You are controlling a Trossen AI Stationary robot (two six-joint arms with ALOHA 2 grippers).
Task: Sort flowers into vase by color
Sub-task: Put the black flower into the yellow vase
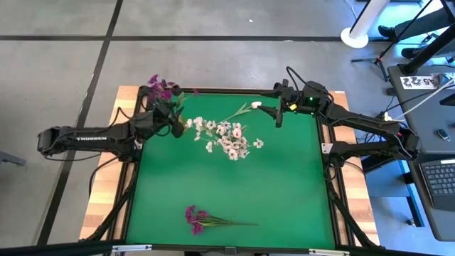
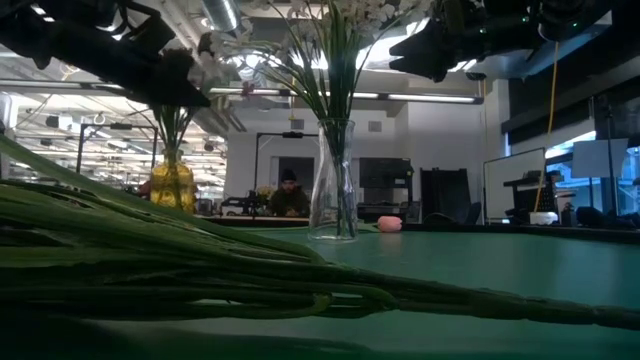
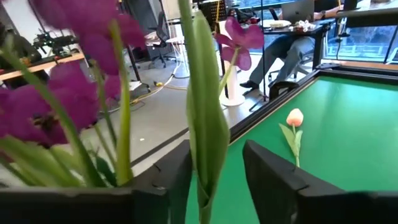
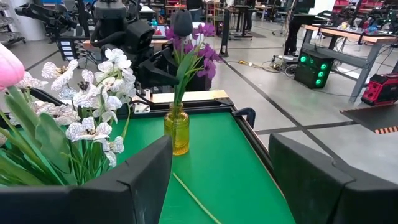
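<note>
A yellow vase (image 4: 176, 127) at the table's far left corner holds magenta-purple flowers (image 1: 160, 91). My left gripper (image 3: 214, 158) is open right beside that bunch, its fingers on either side of a green leafy stem (image 3: 208, 124). A clear vase (image 2: 333, 195) in the far middle holds white blossom sprays (image 1: 227, 139). A pink bud (image 1: 256, 105) shows close to the far edge. Another purple flower bunch (image 1: 199, 219) lies flat by the near edge. My right gripper (image 1: 279, 117) hangs open near the pink bud, holding nothing. My left gripper stands open around the green leafy stem (image 3: 200, 155), coming at it roughly level from the table's left. A gap shows between the stem and one finger (image 3: 273, 177). Whether the stem touches the other finger (image 3: 177, 174), I cannot tell.
Black rails (image 1: 234, 91) frame the green mat. A loose green stem (image 4: 194, 198) lies on the mat in front of the yellow vase. The mat between the vases and the near purple bunch is bare. A person sits in the room beyond the table (image 2: 288, 195).
</note>
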